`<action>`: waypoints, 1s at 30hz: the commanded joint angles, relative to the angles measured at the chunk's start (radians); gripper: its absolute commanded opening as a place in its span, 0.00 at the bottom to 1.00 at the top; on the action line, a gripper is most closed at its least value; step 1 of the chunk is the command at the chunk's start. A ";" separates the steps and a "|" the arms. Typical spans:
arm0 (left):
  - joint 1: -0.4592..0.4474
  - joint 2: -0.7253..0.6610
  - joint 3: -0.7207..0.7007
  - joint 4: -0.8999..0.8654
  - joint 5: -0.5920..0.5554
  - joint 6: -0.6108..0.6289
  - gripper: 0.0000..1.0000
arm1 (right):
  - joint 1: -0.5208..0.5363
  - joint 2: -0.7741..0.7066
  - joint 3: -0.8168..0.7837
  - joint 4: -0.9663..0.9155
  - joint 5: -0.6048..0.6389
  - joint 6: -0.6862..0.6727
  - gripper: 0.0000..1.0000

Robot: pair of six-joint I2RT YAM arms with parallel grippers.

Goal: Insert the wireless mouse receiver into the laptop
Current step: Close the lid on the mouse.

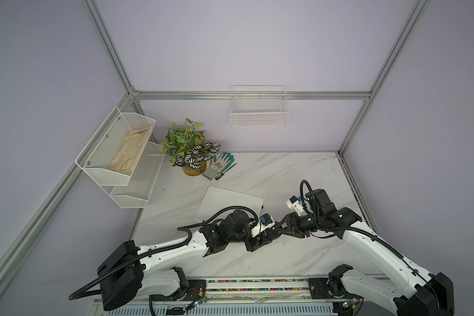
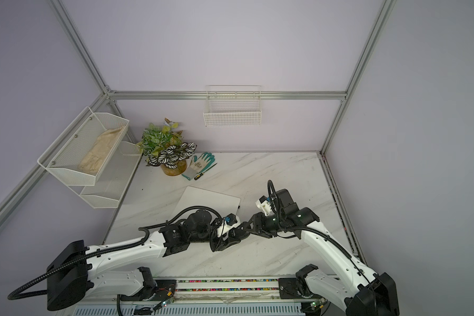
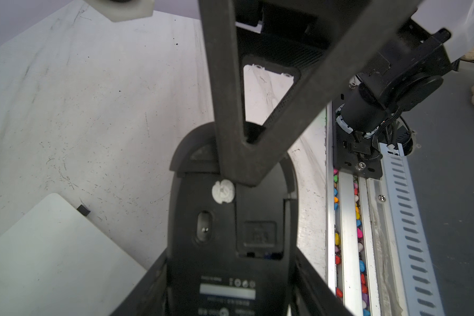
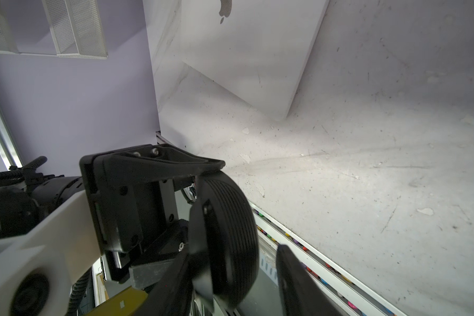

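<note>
Two arms (image 1: 175,246) reach inward over the counter (image 1: 298,175) — left tool (image 3: 230,254) pinching one mouse (image 3: 257,208), right tool (image 4: 234,253) spread around it; one laptop (image 1: 227,202).

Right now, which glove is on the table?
The green-fingered glove, beside the plant; the beige glove lies in the upper mesh shelf.

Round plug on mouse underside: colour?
White plug on the black mouse; clearest in left wrist view.
</note>
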 commanded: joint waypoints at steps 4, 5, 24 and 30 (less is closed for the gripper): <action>0.005 -0.031 0.040 0.057 -0.010 0.004 0.33 | 0.005 -0.009 0.007 -0.005 0.030 -0.007 0.48; 0.004 -0.030 0.040 0.057 -0.011 0.004 0.33 | 0.005 -0.010 0.010 -0.008 0.032 -0.009 0.47; 0.003 -0.027 0.038 0.066 -0.010 0.001 0.33 | 0.005 -0.020 0.022 -0.022 0.049 -0.015 0.49; 0.005 -0.030 0.039 0.065 -0.011 0.002 0.33 | 0.005 -0.022 0.009 -0.009 0.046 -0.008 0.51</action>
